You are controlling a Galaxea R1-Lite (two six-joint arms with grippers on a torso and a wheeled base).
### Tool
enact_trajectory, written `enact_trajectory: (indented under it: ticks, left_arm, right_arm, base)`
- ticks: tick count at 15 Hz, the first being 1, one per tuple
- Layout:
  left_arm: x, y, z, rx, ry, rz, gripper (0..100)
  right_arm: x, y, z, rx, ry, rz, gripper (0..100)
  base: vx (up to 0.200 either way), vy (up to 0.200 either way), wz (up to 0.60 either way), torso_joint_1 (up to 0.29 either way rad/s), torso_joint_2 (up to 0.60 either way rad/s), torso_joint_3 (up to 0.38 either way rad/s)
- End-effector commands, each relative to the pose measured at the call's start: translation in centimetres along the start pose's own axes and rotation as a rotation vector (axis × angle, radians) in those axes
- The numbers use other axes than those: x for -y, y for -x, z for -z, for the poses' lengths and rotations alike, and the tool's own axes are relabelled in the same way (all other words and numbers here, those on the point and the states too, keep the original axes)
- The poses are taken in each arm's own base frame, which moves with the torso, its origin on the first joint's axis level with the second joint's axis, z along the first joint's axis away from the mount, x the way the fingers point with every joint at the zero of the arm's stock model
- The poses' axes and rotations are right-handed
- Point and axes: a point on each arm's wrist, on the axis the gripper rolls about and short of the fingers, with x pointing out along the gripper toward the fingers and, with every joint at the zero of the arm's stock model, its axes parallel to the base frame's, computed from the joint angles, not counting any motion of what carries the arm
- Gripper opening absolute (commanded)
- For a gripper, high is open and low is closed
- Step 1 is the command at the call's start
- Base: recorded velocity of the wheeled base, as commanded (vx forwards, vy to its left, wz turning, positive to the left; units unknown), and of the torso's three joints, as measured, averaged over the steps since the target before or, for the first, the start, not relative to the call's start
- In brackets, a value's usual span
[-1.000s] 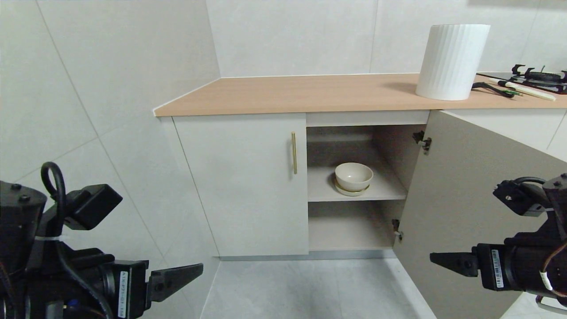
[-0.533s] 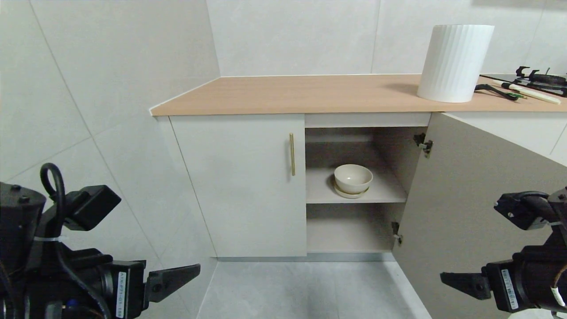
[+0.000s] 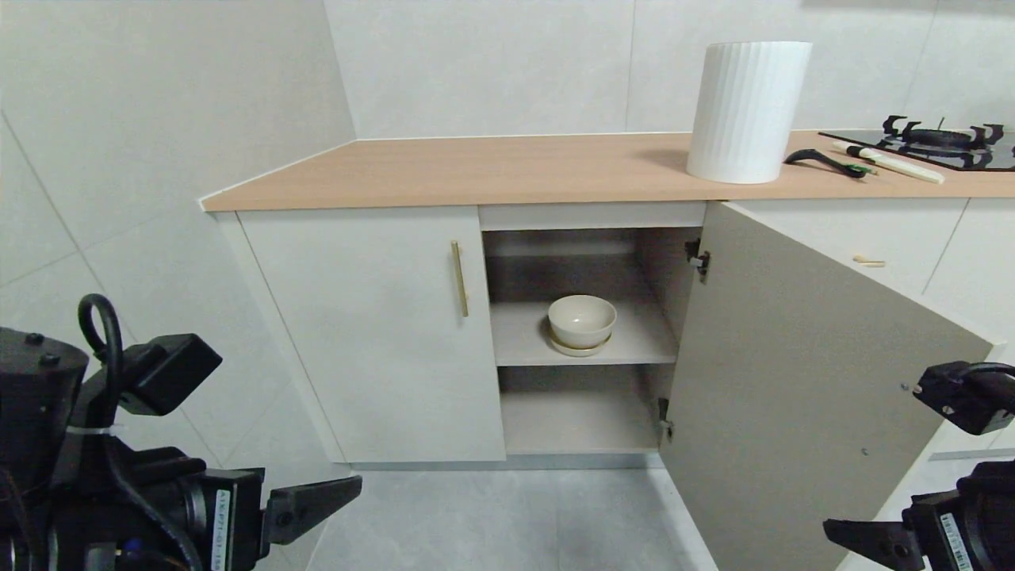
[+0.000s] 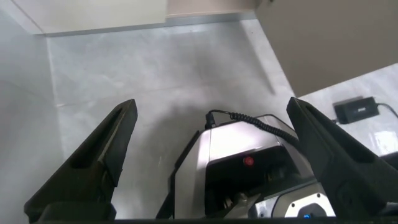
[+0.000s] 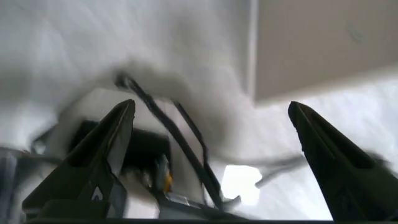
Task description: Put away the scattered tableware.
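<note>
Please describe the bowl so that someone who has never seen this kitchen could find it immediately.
Below the wooden counter, one cabinet door stands open. On the upper shelf inside sits the bowl, upright on a small plate. It is cream, smooth and low, unlike the tall ribbed white container on the counter above.

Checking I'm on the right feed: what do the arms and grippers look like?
All black. The left gripper and right gripper have tapering, pointed fingers. Each carries a white printed label just behind it. A black cable loop rises behind the left one.
</note>
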Motion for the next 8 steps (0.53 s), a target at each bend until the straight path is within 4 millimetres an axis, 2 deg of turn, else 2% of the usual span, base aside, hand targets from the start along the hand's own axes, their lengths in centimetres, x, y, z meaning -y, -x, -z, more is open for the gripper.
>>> enact_trajectory:
  ticks: [1,3,8]
  left_arm:
    - [0.0,-0.1,0.0,-0.003,-0.001,-0.001,100]
    - [0.0,0.0,0.0,-0.002,-0.001,0.001,100]
    - [0.0,0.0,0.0,-0.002,-0.001,0.001,100]
  right_arm:
    - [0.3,1.3,0.4,-0.047,0.035,0.006,100]
    - [0.7,2.7,0.6,-0.085,0.052,0.028,100]
    - [3.2,1.8,-0.5,-0.086,-0.059,0.272,100]
  base:
    - [0.0,-0.2,0.0,-0.002,0.01,0.002]
    - [0.0,0.0,0.0,0.0,0.0,0.0]
    - [0.0,0.0,0.0,0.0,0.0,0.0]
